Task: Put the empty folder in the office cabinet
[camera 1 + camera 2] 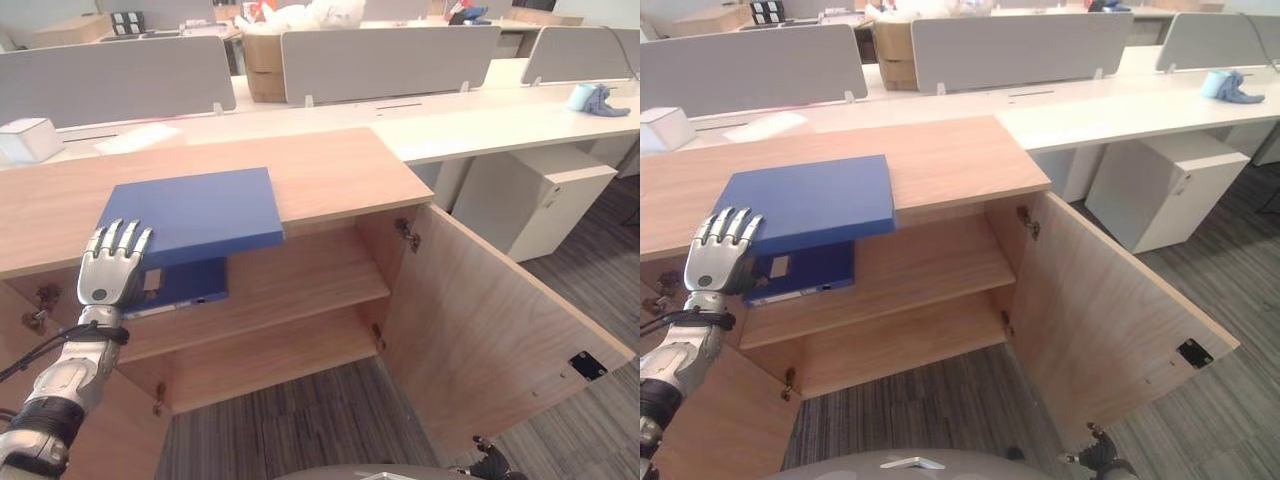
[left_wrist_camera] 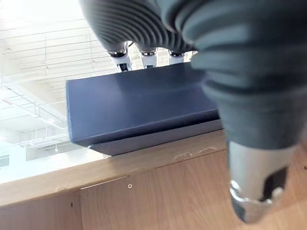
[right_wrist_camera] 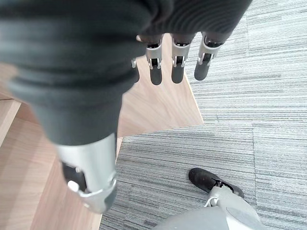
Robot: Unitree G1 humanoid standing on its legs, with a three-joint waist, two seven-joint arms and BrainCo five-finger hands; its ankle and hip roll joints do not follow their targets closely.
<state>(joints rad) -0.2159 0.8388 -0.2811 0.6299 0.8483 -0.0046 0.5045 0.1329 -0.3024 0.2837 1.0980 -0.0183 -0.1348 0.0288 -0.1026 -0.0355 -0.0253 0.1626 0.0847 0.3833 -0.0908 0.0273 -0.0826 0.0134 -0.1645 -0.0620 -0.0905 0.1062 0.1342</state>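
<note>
Reaching up from the lower left, the left hand (image 1: 112,262) lays straight, spread fingers against the near left corner of the blue folder (image 1: 195,212). It lies flat on the wooden cabinet (image 1: 330,170) top, its front edge jutting past the rim above a second blue folder (image 1: 183,284) on the upper shelf (image 1: 300,275). Beside the open cabinet door (image 1: 480,330), the right hand (image 3: 175,60) hangs with relaxed, empty fingers.

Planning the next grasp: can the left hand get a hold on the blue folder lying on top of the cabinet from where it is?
Probably yes. The left hand already rests open-fingered on the blue folder at its near corner, which overhangs the cabinet top, leaving the edge free.
</note>
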